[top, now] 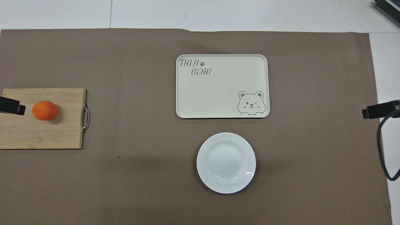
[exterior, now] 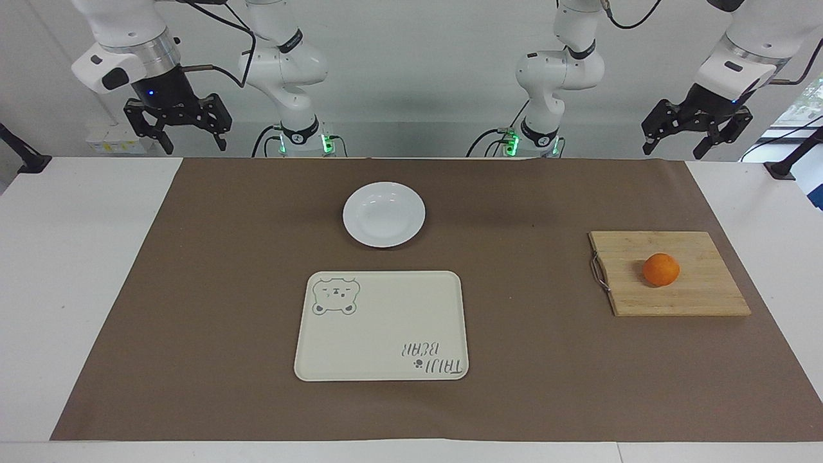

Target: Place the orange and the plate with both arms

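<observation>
Glossy round plate (exterior: 384, 214), bamboo board (exterior: 669, 273), orange (exterior: 661, 269)

Two white jointed arms are showing glossy rounded shells with grey-black rings at the joints. Each wrist is wearing a ribbed silver collar above a black housing; a small blue light is glowing on both. The right gripper (exterior: 178, 132) and the left gripper (exterior: 696, 136) are black, built of open linkage bars. Black cables are looping along the upper links, and green lights are glowing at both bases.
</observation>
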